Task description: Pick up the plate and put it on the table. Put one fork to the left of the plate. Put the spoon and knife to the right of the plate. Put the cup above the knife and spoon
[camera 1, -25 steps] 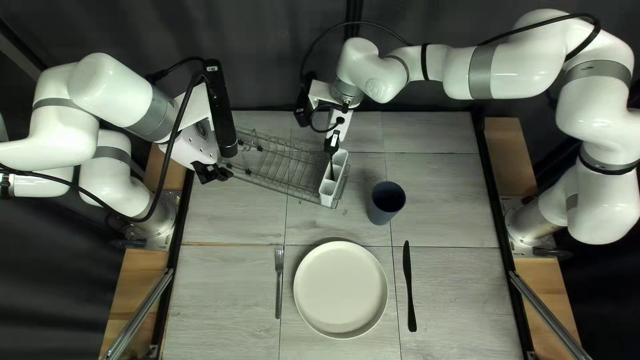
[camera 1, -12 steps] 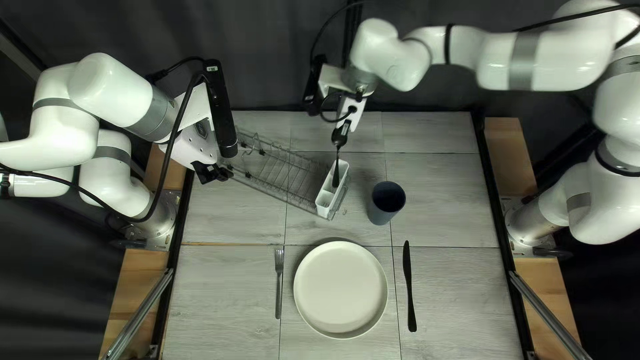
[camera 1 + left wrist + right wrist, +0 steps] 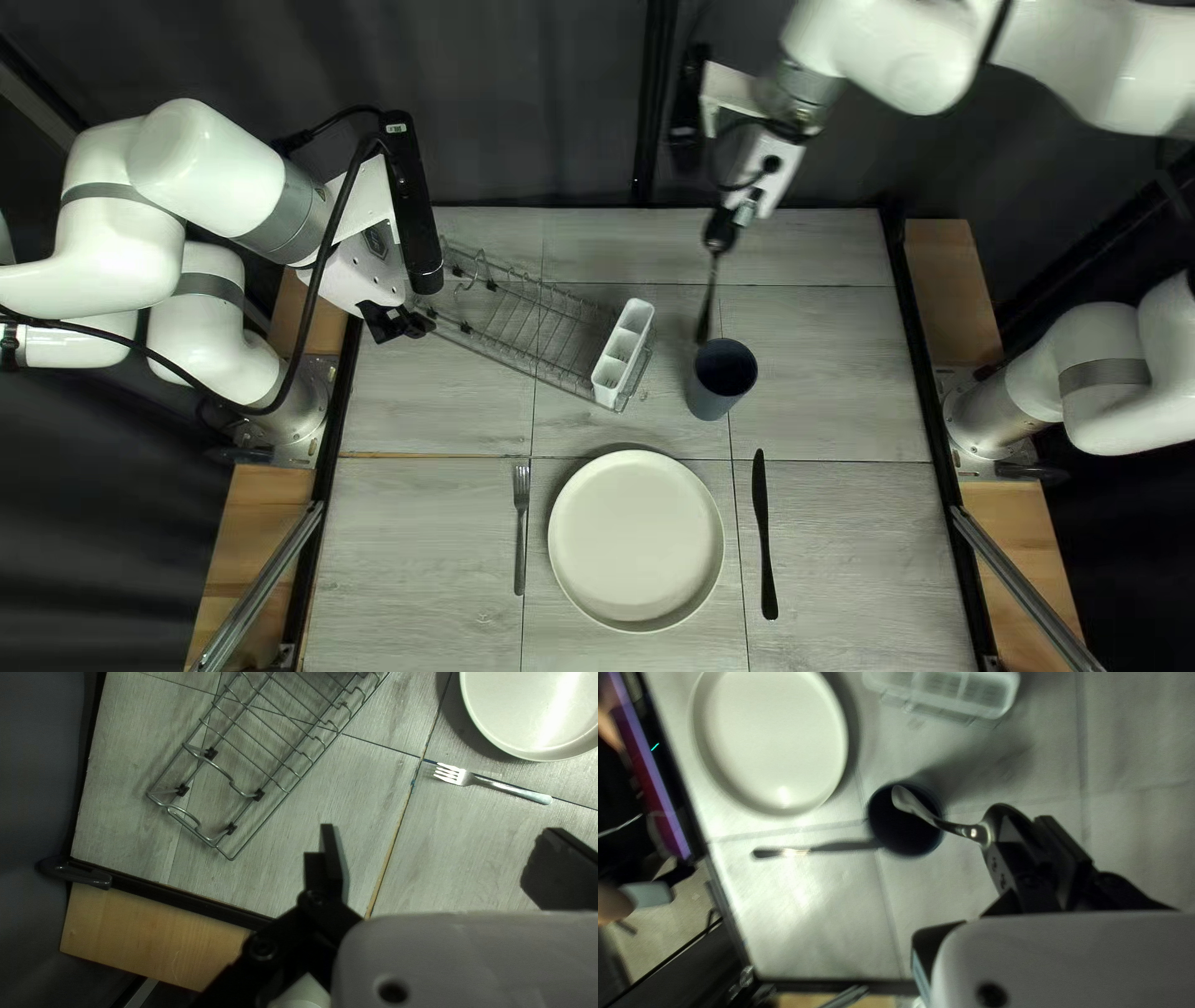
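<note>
A: Right claw (image 3: 1024, 821) pinches spoon (image 3: 937, 822) by its bowl end, handle dangling. Why?

B: Likely suits laying it beside knife (image 3: 763, 535), right of plate (image 3: 635, 541); cup (image 3: 713, 401) beyond, fork (image 3: 520, 523) left

A: Left claw (image 3: 441, 834)?

B: Fingers spread wide, nothing gripped, near rack (image 3: 258, 795); probably keeping out of the way

Dark blue cup (image 3: 720, 378), cream plate (image 3: 636, 540)

Dark curtain (image 3: 498, 100) beyond far edge, black vertical post (image 3: 655, 100) against it. Grey wood-grain tabletop (image 3: 822, 373), black side rails (image 3: 326, 498), wooden boards (image 3: 952, 286) outside them. Right wrist view: bright glare, speckled pale floor (image 3: 688, 927).
</note>
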{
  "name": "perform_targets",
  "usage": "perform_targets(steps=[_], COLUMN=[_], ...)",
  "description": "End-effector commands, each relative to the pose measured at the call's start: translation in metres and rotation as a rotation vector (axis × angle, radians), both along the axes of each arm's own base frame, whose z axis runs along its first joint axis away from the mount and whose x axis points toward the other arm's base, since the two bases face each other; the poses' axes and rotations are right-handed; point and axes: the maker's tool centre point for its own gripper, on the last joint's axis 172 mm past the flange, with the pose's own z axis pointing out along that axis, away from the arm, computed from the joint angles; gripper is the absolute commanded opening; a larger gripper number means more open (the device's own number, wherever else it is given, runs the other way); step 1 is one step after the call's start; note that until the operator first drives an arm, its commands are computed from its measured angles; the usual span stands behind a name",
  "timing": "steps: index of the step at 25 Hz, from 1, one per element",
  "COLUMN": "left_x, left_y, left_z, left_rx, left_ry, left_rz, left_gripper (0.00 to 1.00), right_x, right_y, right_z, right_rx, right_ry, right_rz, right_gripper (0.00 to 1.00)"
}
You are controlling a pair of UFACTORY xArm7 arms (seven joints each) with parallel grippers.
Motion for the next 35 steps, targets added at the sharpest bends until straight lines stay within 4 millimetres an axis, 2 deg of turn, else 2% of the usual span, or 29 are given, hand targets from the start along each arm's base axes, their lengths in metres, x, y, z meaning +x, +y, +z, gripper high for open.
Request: perform_targets(steps=[1, 2, 11, 13, 14, 16, 18, 19, 20, 23, 26, 30, 32, 35], left_x=[0.000, 0.000, 0.000, 0.000, 0.000, 0.000, 0.000, 0.000, 0.000, 0.000, 0.000, 0.000, 0.000, 0.000], left_y=[0.000, 0.000, 0.000, 0.000, 0.000, 0.000, 0.000, 0.000, 0.000, 0.000, 0.000, 0.000, 0.000, 0.000], left_z=[0.000, 0.000, 0.000, 0.000, 0.000, 0.000, 0.000, 0.000, 0.000, 0.000, 0.000, 0.000, 0.000, 0.000], left_rx=[0.000, 0.000, 0.000, 0.000, 0.000, 0.000, 0.000, 0.000, 0.000, 0.000, 0.000, 0.000, 0.000, 0.000], left_ry=[0.000, 0.000, 0.000, 0.000, 0.000, 0.000, 0.000, 0.000, 0.000, 0.000, 0.000, 0.000, 0.000, 0.000], left_rz=[0.000, 0.000, 0.000, 0.000, 0.000, 0.000, 0.000, 0.000, 0.000, 0.000, 0.000, 0.000, 0.000, 0.000], left_gripper=[1.00, 1.00, 1.00, 1.00, 1.00, 1.00, 1.00, 1.00, 1.00, 1.00, 1.00, 1.00, 1.00, 1.00], right_x=[-0.023, -0.024, -0.024, -0.032, -0.035, -0.043, -0.053, -0.057, -0.065, -0.079, -0.090, -0.100, -0.101, -0.107], right_y=[0.088, 0.099, 0.099, 0.105, 0.113, 0.141, 0.177, 0.186, 0.208, 0.239, 0.260, 0.285, 0.293, 0.292], right_z=[-0.016, -0.019, -0.019, -0.024, -0.026, -0.031, -0.040, -0.043, -0.052, -0.073, -0.096, -0.137, -0.151, -0.165], right_rx=[0.089, 0.098, 0.098, 0.126, 0.142, 0.183, 0.220, 0.228, 0.246, 0.279, 0.302, 0.317, 0.322, 0.321], right_ry=[-0.006, -0.003, -0.003, -0.034, -0.042, -0.051, -0.045, -0.042, -0.036, -0.021, -0.016, -0.016, -0.013, -0.018], right_rz=[0.030, 0.044, 0.044, 0.074, 0.078, 0.080, 0.095, 0.099, 0.109, 0.127, 0.144, 0.199, 0.219, 0.235], right_gripper=[0.00, 0.00, 0.00, 0.00, 0.00, 0.00, 0.00, 0.00, 0.00, 0.00, 0.00, 0.00, 0.00, 0.00])
